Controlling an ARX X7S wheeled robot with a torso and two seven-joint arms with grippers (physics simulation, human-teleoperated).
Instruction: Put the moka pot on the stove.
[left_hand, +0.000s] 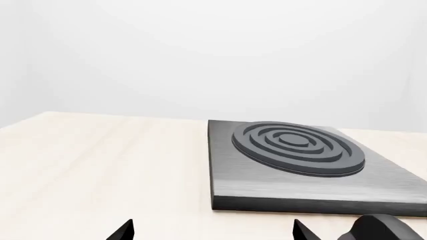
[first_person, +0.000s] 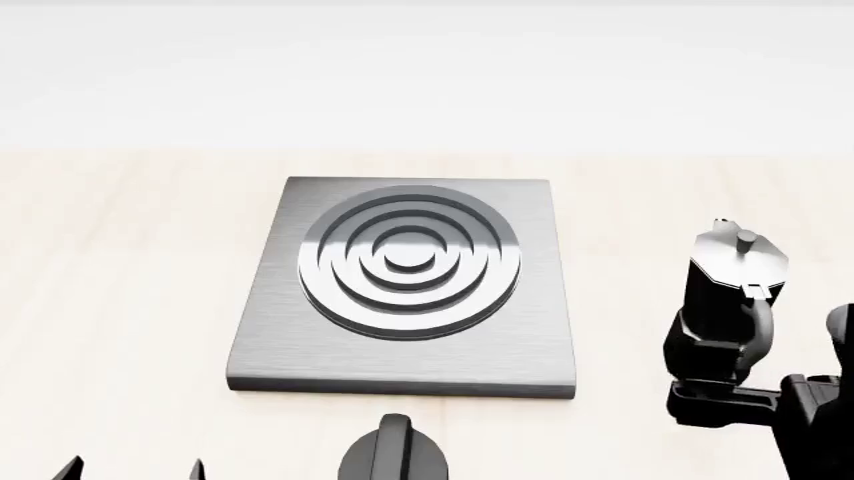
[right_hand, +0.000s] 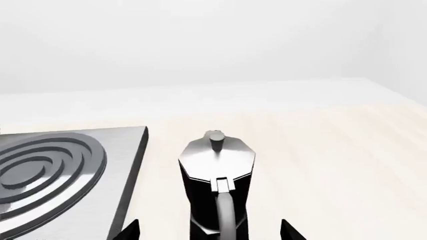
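The moka pot (first_person: 731, 275) stands upright on the pale table, right of the stove (first_person: 400, 285) and apart from it. It is black and faceted, with a silver lid, knob and curved handle. In the right wrist view the moka pot (right_hand: 217, 185) sits between the two fingertips of my right gripper (right_hand: 210, 231), handle towards the camera. The jaws are spread wide, with a gap on each side of the pot. My left gripper (left_hand: 213, 232) is open over bare table in front of the stove (left_hand: 293, 160), holding nothing. Only its tips show in the head view.
A squat black round knob (first_person: 394, 455) sits on the table just in front of the stove's near edge, and the knob (left_hand: 380, 227) also appears beside my left gripper. The pale wooden table (first_person: 120, 300) stretches left of the stove. A white wall lies behind.
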